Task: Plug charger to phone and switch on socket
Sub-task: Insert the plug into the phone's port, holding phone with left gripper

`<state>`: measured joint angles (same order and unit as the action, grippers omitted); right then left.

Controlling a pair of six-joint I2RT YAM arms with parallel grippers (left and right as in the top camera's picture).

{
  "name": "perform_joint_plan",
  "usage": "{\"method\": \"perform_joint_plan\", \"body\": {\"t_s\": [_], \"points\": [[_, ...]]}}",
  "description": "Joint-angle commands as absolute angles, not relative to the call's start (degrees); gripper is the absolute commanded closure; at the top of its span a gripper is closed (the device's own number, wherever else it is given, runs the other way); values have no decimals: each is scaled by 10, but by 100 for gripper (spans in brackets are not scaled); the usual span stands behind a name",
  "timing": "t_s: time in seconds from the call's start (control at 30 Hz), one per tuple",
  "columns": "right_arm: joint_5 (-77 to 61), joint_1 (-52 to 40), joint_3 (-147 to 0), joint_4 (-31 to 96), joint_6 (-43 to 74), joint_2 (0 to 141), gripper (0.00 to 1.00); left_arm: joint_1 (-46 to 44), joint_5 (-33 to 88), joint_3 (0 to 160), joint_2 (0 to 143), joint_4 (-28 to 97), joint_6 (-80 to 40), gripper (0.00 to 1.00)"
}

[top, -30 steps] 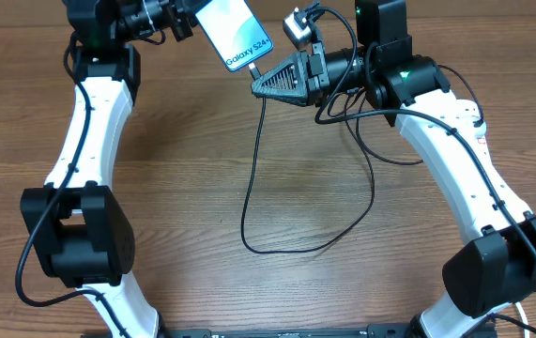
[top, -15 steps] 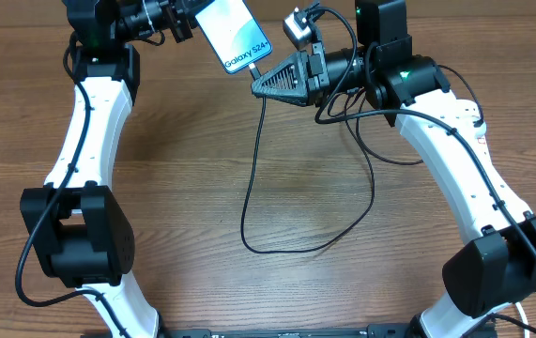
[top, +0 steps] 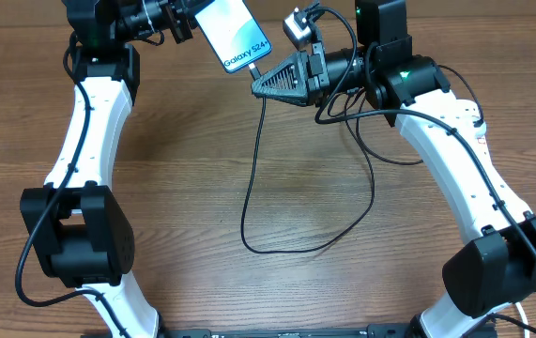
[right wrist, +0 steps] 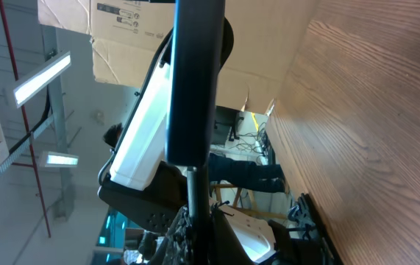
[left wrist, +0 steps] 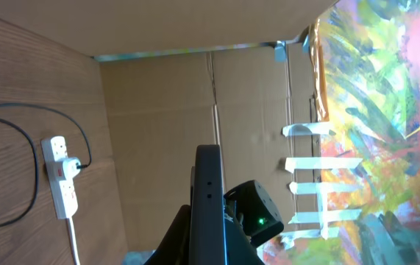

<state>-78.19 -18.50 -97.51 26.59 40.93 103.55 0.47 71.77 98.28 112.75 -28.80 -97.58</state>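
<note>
While the connector tip stood at the lower edge of the phone (top: 235, 33), the step in hand was judged to be inserting the charger (top: 291, 251). The left hand (top: 191, 21) was clamped on the phone's upper end and held it above the far side of the bench (top: 183, 188), lit screen facing up. The right hand (top: 260, 84) was closed on the connector end of the charger, close against the phone's lower edge. Whether the tip was fully seated could not be told.

For a sound insertion, the tip should be lined up with the phone's long axis and pushed straight along it, with the left hand bracing against the push. The slack loop on the bench should be left free, not towed.

The socket (left wrist: 61, 185) lay flat on the bench, visible in the left wrist view and partly in the overhead view, with a white plug in one outlet. Its switch position could not be read.

The bench was brown wood grain. Cardboard panels (left wrist: 165, 96) stood behind it, beside a brightly painted sheet (left wrist: 386, 110) and strips of pale tape (left wrist: 320, 184).
</note>
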Motion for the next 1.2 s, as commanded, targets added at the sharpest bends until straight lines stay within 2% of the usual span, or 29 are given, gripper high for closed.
{"method": "perform_joint_plan", "body": {"t_s": [0.0,1.17], "points": [[-785,-183,-988,262,411,1024,96,4,733,994,1109,-294,-974,96],[-771,-183,-988,262,412,1024,96,3,761,994,1109,-294,-958,95]]}}
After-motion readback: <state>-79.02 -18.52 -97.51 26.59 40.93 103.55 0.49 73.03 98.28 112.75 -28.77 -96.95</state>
